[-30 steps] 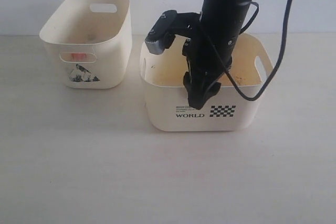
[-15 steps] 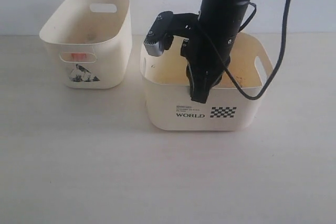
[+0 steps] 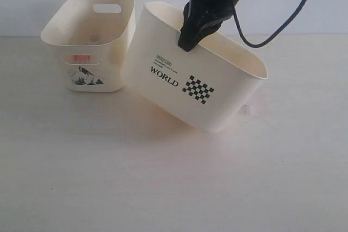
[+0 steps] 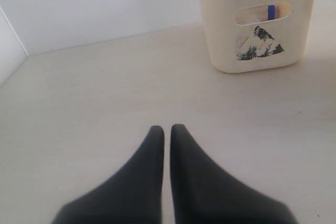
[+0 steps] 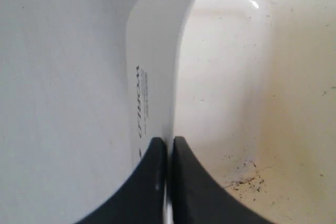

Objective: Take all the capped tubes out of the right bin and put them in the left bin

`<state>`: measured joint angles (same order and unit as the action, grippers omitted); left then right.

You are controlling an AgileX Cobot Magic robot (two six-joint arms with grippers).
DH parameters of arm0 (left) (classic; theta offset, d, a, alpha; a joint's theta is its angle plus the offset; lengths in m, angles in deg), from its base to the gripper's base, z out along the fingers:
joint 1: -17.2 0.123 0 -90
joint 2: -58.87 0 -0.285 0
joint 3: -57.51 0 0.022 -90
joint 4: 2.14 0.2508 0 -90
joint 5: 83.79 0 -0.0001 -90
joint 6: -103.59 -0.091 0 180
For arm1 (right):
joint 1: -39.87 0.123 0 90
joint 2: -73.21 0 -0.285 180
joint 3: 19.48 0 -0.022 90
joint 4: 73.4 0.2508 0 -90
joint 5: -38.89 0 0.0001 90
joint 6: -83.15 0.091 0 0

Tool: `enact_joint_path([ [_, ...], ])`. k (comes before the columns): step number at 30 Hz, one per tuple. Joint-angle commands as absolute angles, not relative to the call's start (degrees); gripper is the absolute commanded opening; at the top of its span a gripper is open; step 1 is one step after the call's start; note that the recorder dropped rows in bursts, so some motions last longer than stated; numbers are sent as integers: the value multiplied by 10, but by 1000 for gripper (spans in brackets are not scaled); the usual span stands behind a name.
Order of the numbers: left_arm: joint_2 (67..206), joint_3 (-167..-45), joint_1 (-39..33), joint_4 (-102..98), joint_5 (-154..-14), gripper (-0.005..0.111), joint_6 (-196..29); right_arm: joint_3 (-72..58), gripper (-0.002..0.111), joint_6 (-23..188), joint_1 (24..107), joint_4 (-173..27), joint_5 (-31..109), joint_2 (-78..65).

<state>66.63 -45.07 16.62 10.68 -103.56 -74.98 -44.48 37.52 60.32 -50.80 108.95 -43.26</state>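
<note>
While gripped at its printed wall: right bin (image 3: 217,96) hoisted, tilted.
Right gripper (image 3: 187,39) pinched fully shut on that thin wall, nothing else held; judged not a pour. High end at 9 o'clock, just beside left bin (image 3: 109,74); low end at 3 o'clock, so mouth not facing over. Capped tubes: orange-red cap (image 3: 81,58), blue cap (image 4: 271,12) seen through left bin's slots; none spotted elsewhere. Left gripper (image 4: 167,135) closed, empty.
</note>
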Motion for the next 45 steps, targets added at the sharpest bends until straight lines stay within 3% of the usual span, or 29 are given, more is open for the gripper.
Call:
enact_joint_path([
  [1,667,-453,166,108,-1033,4,-744,-451,0,389,598,-512,1089,-425],
  [13,667,-453,166,108,-1033,4,-744,-465,0,445,599,-435,1089,-430],
  [17,667,-453,166,108,-1033,4,-744,-463,0,535,598,-546,1089,-431],
  [33,667,-453,166,108,-1033,4,-744,-340,0,373,657,-555,1089,-434],
  [41,667,-453,166,108,-1033,4,-744,-344,0,431,662,-574,1055,-481],
  [42,667,-453,166,108,-1033,4,-744,-344,2,442,662,-574,1050,-481],
  [44,667,-453,166,108,-1033,4,-744,-344,20,454,662,-574,1047,-481],
  [45,667,-453,166,108,-1033,4,-744,-344,39,457,662,-574,1047,-481],
])
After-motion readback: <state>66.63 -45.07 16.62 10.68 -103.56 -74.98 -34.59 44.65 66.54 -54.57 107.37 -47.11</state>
